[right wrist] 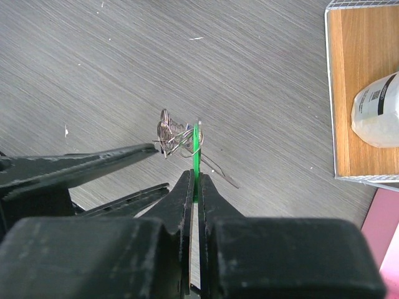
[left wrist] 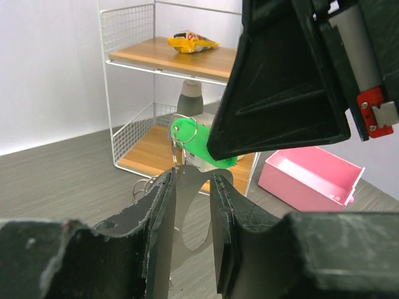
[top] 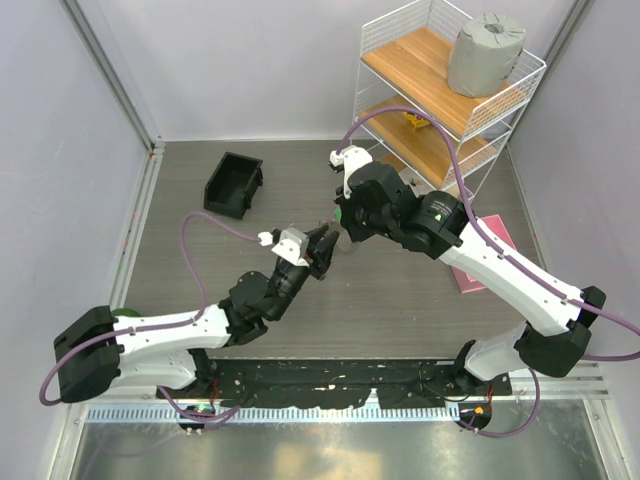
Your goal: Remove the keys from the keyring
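Top view: found left gripper (top: 322, 243) and right gripper (top: 343, 228) tip to tip over mid-table, the right at 1 o'clock of the left.

Right wrist view: saw right gripper pressed together on the green key (right wrist: 196, 152), held edge-on with its ringed end sticking out beyond the pads. Logged keyring (right wrist: 171, 136) as a tangle of thin wire loops at 11 o'clock of that key, touching it. Noted one left fingertip (right wrist: 146, 149) meeting the tangle from 9 o'clock.

Left wrist view: recorded left fingers (left wrist: 159, 215) a narrow gap apart. Saw pale flat tag (left wrist: 190, 205) in that gap, hanging at 6 o'clock below the green key, clear of the table (left wrist: 75, 174). Cannot tell whether pinched or merely behind the tips.

Surroundings, top view: black bin (top: 235, 182) at 10 o'clock of the grippers, well apart. Wire shelf (top: 415, 55) at 1 o'clock, with grey roll (top: 485, 52) on its top board. Pink tray (top: 466, 278) at 4 o'clock, partly under the right arm.
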`<act>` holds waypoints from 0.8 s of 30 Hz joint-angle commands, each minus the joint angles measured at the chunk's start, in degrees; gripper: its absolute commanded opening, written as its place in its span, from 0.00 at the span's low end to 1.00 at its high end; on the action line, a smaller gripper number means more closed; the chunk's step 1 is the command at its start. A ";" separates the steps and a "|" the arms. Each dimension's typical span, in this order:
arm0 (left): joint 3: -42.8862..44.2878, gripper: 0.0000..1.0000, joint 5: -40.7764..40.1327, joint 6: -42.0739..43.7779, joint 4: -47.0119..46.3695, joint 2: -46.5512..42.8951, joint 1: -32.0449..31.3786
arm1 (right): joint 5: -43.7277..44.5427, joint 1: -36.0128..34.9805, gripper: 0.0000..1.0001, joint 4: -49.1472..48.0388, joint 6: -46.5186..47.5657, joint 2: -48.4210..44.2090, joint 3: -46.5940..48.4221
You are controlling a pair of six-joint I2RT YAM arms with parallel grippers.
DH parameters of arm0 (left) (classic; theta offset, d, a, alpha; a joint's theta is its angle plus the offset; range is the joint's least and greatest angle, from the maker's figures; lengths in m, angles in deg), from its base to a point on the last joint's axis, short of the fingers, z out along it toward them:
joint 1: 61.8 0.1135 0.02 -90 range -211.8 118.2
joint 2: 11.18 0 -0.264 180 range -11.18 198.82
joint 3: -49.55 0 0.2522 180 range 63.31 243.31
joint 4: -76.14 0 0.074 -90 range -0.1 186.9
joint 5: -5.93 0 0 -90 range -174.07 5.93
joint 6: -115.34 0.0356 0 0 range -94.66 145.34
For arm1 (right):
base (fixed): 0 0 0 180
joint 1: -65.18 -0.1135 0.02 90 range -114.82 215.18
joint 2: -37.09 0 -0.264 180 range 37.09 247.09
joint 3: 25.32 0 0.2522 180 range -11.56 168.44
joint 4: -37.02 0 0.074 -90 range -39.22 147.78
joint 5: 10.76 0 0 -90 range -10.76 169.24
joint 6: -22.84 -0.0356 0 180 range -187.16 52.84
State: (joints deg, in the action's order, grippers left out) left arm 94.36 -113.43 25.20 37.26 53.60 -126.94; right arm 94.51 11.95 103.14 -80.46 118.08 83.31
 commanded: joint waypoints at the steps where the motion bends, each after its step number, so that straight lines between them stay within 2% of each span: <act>1: 3.05 0.32 0.54 -0.74 -1.32 1.58 0.02 | 0.29 0.06 0.05 -2.26 -0.41 -3.21 1.98; 14: 6.65 0.27 -1.31 6.03 -2.99 5.36 0.28 | -1.12 0.06 0.05 -2.17 -0.59 -3.47 1.98; 24: 8.33 0.18 -0.96 4.28 -0.01 7.21 2.21 | -1.56 0.06 0.05 -1.73 -0.85 -4.35 2.16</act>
State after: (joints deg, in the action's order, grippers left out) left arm 99.98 -114.02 30.27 37.96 60.02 -125.67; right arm 93.96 12.27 103.16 -80.63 116.94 83.33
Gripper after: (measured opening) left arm 0.204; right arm 0.074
